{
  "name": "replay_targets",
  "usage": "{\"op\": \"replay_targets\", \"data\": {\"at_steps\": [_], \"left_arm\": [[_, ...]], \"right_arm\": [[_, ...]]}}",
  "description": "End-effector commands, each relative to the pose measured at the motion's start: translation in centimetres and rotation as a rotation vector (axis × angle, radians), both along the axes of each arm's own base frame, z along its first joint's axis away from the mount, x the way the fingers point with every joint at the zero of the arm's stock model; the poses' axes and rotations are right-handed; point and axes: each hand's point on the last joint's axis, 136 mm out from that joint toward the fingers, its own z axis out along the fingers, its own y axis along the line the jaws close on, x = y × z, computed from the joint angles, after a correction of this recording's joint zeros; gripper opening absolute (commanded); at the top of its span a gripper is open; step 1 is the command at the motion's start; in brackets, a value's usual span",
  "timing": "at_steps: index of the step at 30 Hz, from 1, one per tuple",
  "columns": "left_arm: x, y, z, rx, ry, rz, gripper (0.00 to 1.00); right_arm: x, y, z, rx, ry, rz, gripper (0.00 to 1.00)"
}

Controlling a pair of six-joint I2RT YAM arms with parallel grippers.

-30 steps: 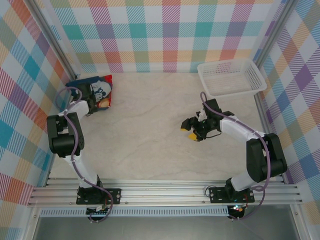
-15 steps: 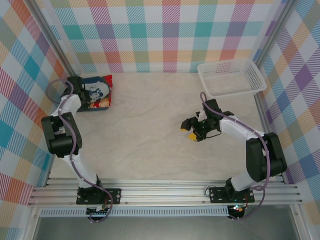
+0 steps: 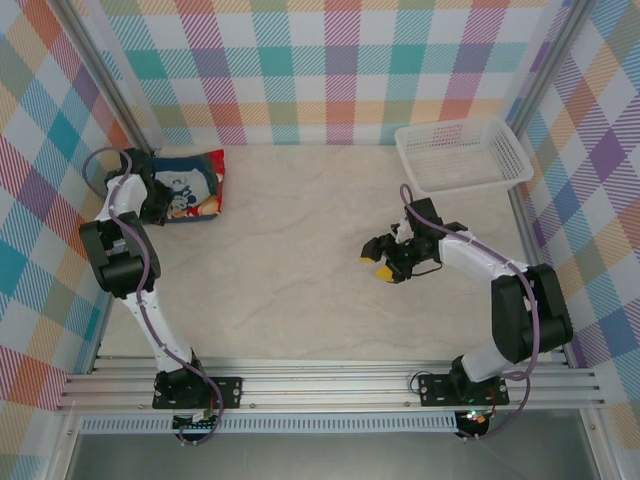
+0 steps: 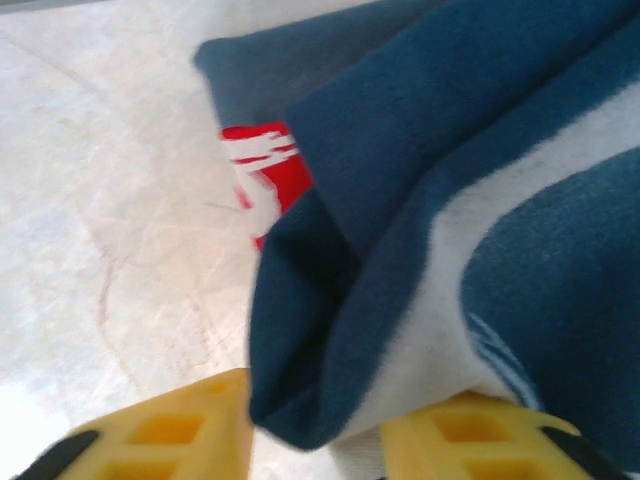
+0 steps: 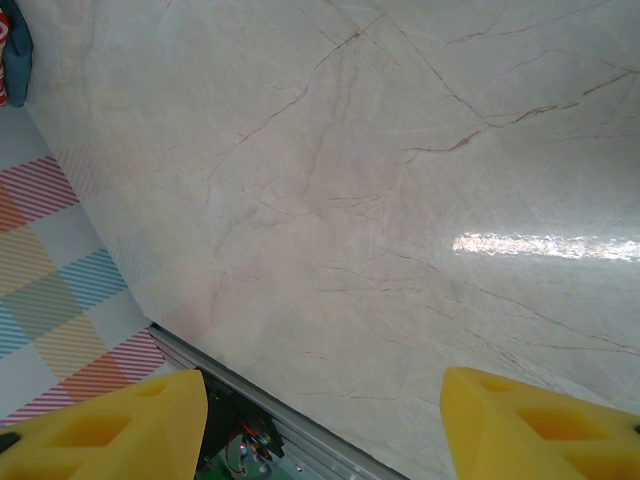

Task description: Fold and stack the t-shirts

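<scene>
T-shirts are stacked at 10 o'clock on the table, in the far left corner. Navy shirt is laid on top, white print up. Red shirt is exposed along its 3 and 6 o'clock edges.

Left gripper is placed at the stack's 9 o'clock edge. In the wrist view, a thick folded edge of the navy shirt is loose at the 2 yellow fingers, gap part open with bare table seen in it. That edge is raised off the table, and a patch of red shirt is seen under it at 11 o'clock.

Right gripper is held over bare table at 3 o'clock of centre, well apart from the shirts. Its fingers are spread wide, with nothing between them.

Basket is parked at 2 o'clock.
</scene>
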Motion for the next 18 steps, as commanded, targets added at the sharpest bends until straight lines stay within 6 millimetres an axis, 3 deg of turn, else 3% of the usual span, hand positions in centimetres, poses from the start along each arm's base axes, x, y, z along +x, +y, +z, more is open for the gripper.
{"op": "replay_targets", "data": {"at_steps": [1,3,5,13,18], "left_arm": [[-0.3,-2.3,7.8,0.176,-0.018,-0.101,0.44],[-0.2,-3.7,10.9,0.277,-0.038,-0.128,0.49],[1.5,-5.0,12.3,0.331,-0.063,-0.196,0.52],[11.5,-7.4,8.6,0.526,-0.006,-0.534,0.56],[13.6,-7.5,4.8,0.580,0.050,-0.668,0.63]], "right_arm": [[0.1,0.1,0.5,0.019,-0.020,0.007,0.63],[0.2,0.0,0.4,0.020,-0.020,0.004,0.63],[0.2,0.1,0.2,0.023,-0.015,0.005,0.63],[0.2,0.0,0.7,0.019,-0.026,0.001,0.63],[-0.8,-0.4,0.4,0.012,-0.017,-0.012,0.63]]}}
